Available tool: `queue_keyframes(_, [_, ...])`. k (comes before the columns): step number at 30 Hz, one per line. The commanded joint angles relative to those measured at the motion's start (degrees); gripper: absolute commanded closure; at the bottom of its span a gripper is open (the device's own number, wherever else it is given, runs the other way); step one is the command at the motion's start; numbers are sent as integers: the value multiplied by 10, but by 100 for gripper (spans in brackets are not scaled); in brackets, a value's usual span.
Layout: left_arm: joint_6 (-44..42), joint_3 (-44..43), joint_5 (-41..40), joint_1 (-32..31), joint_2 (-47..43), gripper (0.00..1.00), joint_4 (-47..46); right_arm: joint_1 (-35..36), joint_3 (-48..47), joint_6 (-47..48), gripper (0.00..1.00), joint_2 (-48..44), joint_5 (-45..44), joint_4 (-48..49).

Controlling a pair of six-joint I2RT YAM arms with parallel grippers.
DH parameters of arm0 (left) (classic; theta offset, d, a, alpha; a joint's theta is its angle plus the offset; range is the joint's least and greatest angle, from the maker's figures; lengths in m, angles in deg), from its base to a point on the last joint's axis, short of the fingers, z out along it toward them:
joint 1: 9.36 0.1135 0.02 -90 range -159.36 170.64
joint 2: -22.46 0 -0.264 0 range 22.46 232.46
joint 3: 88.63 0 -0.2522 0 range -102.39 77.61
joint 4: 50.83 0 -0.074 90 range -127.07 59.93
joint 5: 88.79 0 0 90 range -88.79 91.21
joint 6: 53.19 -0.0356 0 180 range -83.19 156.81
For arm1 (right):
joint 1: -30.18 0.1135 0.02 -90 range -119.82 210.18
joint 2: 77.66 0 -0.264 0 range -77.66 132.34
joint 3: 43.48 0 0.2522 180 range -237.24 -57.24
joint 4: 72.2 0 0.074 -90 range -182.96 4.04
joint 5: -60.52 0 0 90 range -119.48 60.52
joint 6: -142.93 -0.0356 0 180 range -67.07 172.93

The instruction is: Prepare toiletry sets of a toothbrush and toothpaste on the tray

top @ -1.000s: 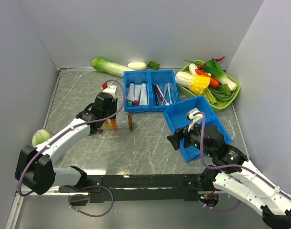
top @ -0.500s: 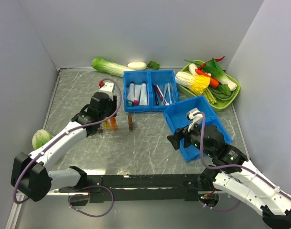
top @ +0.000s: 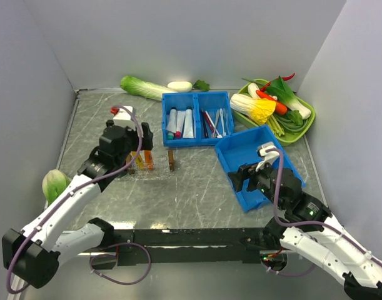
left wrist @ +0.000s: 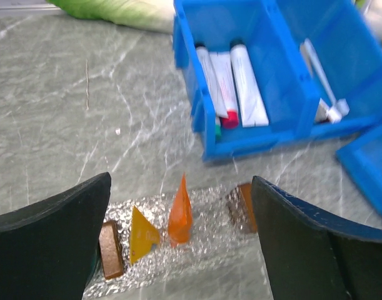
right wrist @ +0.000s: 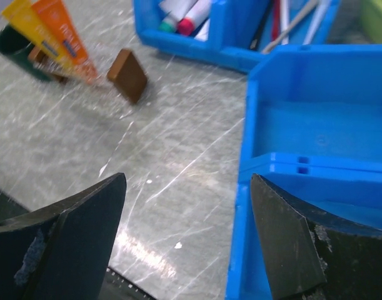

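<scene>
- The left gripper has its fingers wide apart and holds nothing. It hangs high above the tray.
- The right gripper is also spread wide and empty, over the near corner of the single blue bin.
- On the tray, the yellow toothpaste and the orange toothpaste stand upright side by side, between two brown blocks.
- I see no toothbrush on the tray. A dark red toothbrush seems to lie in the right compartment of the divided bin, among pale sticks.
- The toothbrush is probably light, stiff and smooth, so it may slip or rotate. I would take it across the handle, near the middle.
- The tubes look light and soft-walled, and a small touch could tip them.
- The bin wall and divider leave little room beside the toothbrush, so a descent from straight above seems best.
- The table in front of the tray gives free room.
</scene>
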State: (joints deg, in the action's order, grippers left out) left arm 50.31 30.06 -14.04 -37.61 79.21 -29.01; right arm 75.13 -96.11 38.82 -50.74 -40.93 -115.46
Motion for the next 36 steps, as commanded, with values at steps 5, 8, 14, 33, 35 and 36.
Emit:
queue_keyframes(5, [84,-70,157,127,25,4,-37,-3,-73,19,18,37,-90,-14])
queue_keyframes(8, [88,-60,164,145,31,4,-54,-6,-108,40,19,90,-103,1])
queue_keyframes(14, [65,-46,154,154,5,4,-34,-66,-178,68,28,250,-34,57])
queue_keyframes(33, [49,-37,128,173,-22,4,-30,-189,-523,75,50,757,66,-10])
queue_keyframes(35, [51,-39,130,175,-23,4,-30,-196,-559,73,51,805,66,-17])
queue_keyframes(36, [51,-38,132,177,-23,4,-30,-200,-570,70,52,820,67,-21])
